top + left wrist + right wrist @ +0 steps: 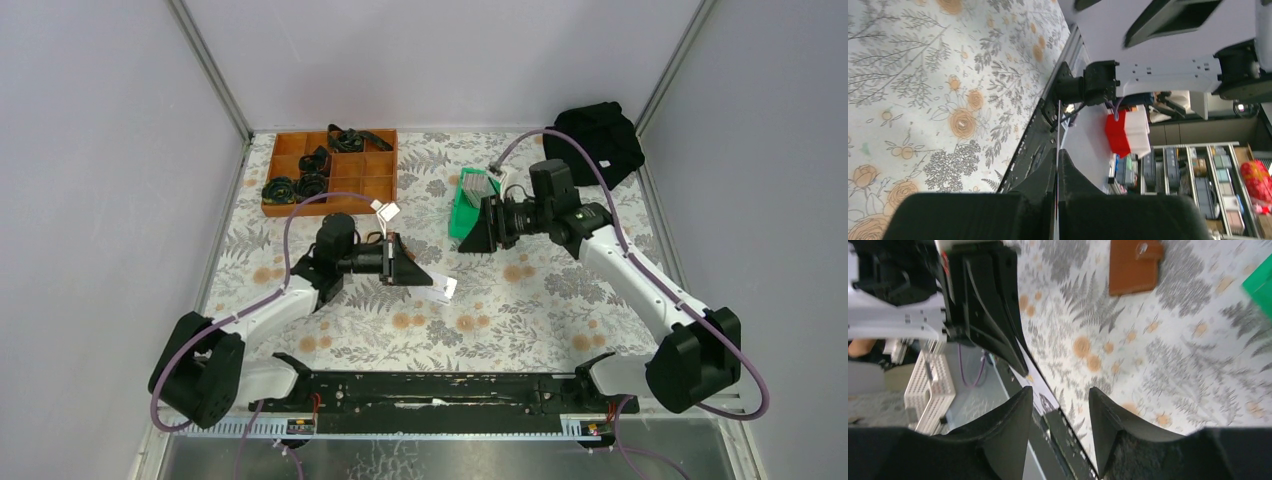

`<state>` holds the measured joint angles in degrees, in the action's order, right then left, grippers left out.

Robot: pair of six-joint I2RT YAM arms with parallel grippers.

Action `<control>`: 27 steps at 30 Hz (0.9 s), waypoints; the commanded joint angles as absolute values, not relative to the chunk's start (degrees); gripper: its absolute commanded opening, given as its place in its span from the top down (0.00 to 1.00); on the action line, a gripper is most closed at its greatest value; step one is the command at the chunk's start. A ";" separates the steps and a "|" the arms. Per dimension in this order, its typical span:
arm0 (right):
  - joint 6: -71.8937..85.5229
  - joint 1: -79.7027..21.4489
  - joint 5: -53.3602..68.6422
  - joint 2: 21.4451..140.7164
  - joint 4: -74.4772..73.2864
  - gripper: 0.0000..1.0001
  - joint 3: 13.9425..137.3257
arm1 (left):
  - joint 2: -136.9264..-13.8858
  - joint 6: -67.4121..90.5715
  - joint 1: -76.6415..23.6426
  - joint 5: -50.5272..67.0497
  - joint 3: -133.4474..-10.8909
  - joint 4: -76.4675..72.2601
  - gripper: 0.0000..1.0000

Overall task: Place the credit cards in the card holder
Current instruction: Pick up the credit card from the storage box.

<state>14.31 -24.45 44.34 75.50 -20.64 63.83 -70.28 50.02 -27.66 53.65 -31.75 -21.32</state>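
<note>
Over the floral cloth (520, 300), the right gripper (1059, 392) hangs with jaws apart and empty beside the green plastic bin (458, 215) of stacked grey cards (478, 185). The brown leather holder (1134, 265) lies flat and folded near the left gripper (422, 275), the closer one, clamped on one thin card (441, 289) held edge-on, jutting past its tips.
</note>
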 commanded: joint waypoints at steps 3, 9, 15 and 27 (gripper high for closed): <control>10.48 -24.57 55.35 73.18 -23.77 0.49 59.22 | -72.77 48.10 -27.77 63.47 -35.87 -19.54 1.00; 13.23 -24.78 59.40 71.14 -19.92 0.51 54.48 | -73.95 51.18 -27.92 66.81 -36.78 -22.52 1.00; 15.53 -27.60 60.43 71.93 -16.62 0.52 52.86 | -75.32 51.77 -28.63 68.15 -37.65 -22.92 1.00; 17.49 -32.00 60.47 74.97 -12.99 0.54 52.89 | -78.31 53.91 -30.50 69.17 -38.77 -26.41 1.00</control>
<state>16.40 -30.76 58.19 74.26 -15.73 52.66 -77.60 52.01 -30.00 66.92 -36.95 -21.47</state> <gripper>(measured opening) 0.466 0.012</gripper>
